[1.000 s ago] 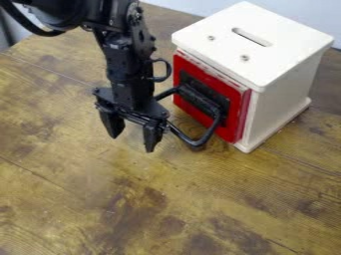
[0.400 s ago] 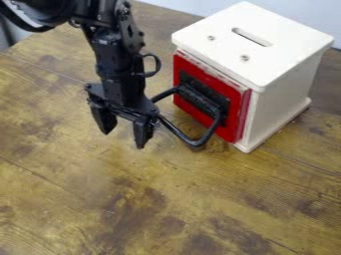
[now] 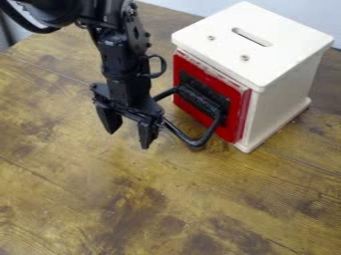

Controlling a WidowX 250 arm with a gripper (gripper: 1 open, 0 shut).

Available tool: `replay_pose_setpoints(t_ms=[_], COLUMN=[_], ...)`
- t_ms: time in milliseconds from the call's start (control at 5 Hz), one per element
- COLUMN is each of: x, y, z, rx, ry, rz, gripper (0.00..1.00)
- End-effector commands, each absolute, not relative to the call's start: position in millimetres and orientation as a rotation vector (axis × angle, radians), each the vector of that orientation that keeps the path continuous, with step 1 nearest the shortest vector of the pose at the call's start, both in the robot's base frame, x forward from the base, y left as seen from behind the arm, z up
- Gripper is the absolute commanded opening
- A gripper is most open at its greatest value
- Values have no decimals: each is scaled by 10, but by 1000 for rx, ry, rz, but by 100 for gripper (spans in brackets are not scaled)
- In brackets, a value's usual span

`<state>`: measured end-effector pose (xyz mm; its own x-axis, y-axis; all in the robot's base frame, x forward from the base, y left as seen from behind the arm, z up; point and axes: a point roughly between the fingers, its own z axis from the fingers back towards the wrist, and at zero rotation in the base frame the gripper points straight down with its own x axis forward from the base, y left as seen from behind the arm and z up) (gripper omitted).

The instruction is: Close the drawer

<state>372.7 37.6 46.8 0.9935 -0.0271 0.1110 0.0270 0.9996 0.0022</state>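
Note:
The red drawer (image 3: 229,110) sits with its flat front nearly flush in the cream wooden cube housing (image 3: 260,50). Its black wire loop handle (image 3: 186,118) hangs out to the left and down toward the table. My gripper (image 3: 128,128) is black, points down, and its fingers stand apart with nothing between them. It hovers just left of the handle loop, close to the table, not touching the drawer front.
The housing has a slot (image 3: 249,36) on top and stands at the back right of the worn wooden table (image 3: 80,199). A dark edge shows at the top left corner.
The gripper shifted left and slightly up away from the handle, then came back a little to the right and down. The drawer has not moved.

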Motion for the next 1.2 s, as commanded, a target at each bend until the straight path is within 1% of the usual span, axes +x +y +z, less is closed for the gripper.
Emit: replay_pose_setpoints(t_ms=[0, 400, 800, 1000], x=[3781, 3762, 3750, 3751], y=[325, 260, 482, 464], z=[722, 773, 794, 853], rx=[7, 10, 17, 13], ry=[-170, -174, -189, -191], rz=[-29, -7, 92, 76], gripper=[100, 100, 100, 100])
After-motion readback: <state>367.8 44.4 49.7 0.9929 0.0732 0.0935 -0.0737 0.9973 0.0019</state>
